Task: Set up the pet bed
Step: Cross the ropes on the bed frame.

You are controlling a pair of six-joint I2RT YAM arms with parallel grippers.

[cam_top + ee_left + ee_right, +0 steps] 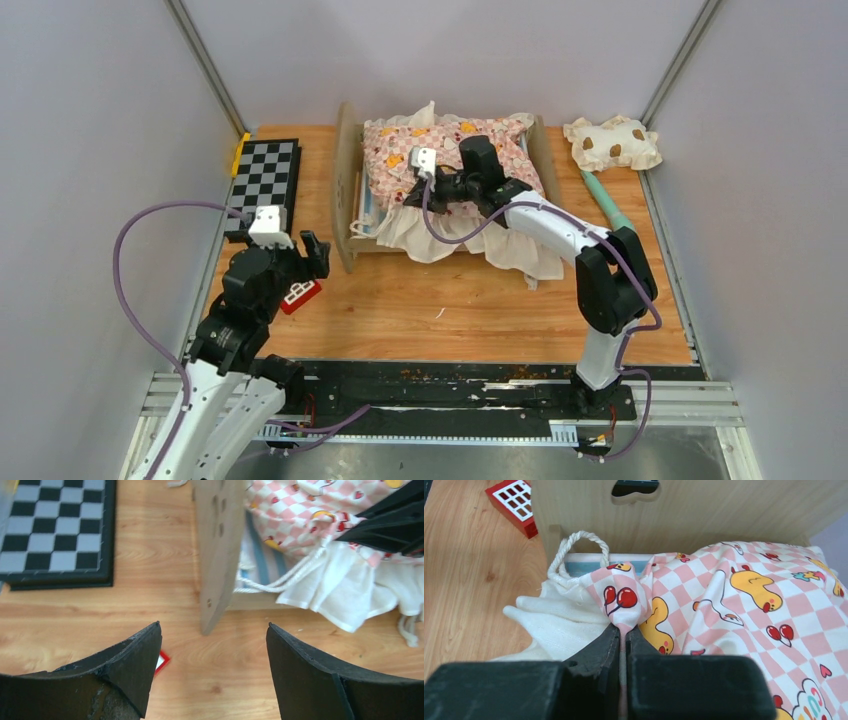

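The pet bed (346, 200) stands at the back middle, its light-wood headboard on the left. The pink checkered ruffled cushion (450, 150) lies on it, its white ruffle hanging over the near side. My right gripper (411, 198) is shut on a corner of the cushion (624, 600), close to the headboard (704, 515) with its cutout. The blue-striped base (580, 564) shows just below. My left gripper (312, 255) is open and empty, high over the table short of the headboard (220, 550). The cream spotted pillow (612, 143) lies at the back right.
A black-and-white checkerboard (265, 175) lies at the back left. A small red block (300, 295) lies by my left gripper. A teal rod (605, 200) lies right of the bed. A white rope loop (574, 555) hangs at the bed's corner. Grey walls enclose the table.
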